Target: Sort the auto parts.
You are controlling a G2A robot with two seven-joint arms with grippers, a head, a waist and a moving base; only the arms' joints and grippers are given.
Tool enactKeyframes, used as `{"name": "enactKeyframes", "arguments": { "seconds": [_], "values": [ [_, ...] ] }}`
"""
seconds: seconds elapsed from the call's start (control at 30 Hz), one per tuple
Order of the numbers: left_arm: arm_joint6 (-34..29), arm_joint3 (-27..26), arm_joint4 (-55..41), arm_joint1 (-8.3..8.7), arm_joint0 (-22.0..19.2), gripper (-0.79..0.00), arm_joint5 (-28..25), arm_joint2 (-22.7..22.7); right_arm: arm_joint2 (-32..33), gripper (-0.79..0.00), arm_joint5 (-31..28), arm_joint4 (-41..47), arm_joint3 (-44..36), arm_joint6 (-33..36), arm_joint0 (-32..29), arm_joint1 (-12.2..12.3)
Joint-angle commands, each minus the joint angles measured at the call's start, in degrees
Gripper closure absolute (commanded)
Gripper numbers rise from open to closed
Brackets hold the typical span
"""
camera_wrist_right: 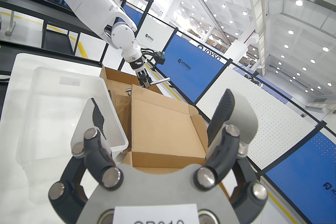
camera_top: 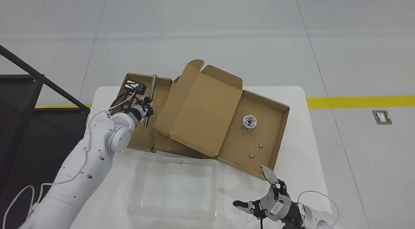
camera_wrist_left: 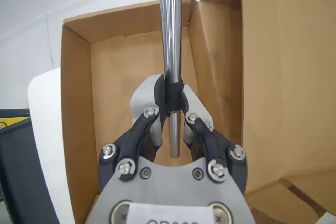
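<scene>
We see the left claw [camera_wrist_left: 172, 101] clenched on a shiny metal rod [camera_wrist_left: 170, 12], over the left cardboard box [camera_wrist_left: 76, 78]. The right claw [camera_wrist_right: 160, 114] stands released near the counter's [camera_top: 295, 97] front corner. A white label [camera_wrist_left: 170, 214] on the left claw's base has its print cut off. A round part [camera_top: 249, 122] and small metal pieces [camera_top: 259, 143] lie in the other open box [camera_top: 283, 132]. A clear bin [camera_top: 172, 190] sits just before the boxes.
</scene>
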Motion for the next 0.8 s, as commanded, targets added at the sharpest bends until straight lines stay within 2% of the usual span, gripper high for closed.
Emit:
{"name": "enactKeyframes", "arguments": {
  "seconds": [0.0, 0.37, 0.4, 0.47, 0.77],
  "values": [
    [-0.5, 3.43, -0.56, -1.29, -1.87, 0.0, 0.2, 1.64, 0.0, -0.785, 0.0, 0.0, 0.0, 0.0, 0.0, 0.0],
    [-0.12, 13.35, -0.72, -5.92, -6.23, -0.003, -0.74, 6.5, 0.0, -0.785, 0.0, 0.0, 0.0, 0.0, 0.0, 0.0],
    [-0.09, 14.14, -0.58, -6.34, -6.6, -0.105, -0.79, 6.81, 0.0, -0.785, 0.0, 0.0, 0.0, 0.0, 0.0, 0.0],
    [0.1, 15.21, -0.45, -6.89, -6.98, -0.206, -0.96, 7.13, 0.0, -0.785, 0.0, 0.0, 0.0, 0.0, 0.0, 0.0],
    [2.06, 17.53, -0.49, -8.08, -7.56, -0.268, -1.53, 6.46, 0.0, -0.785, 0.0, 0.0, 0.0, 0.0, 0.0, 0.0]
  ]
}}
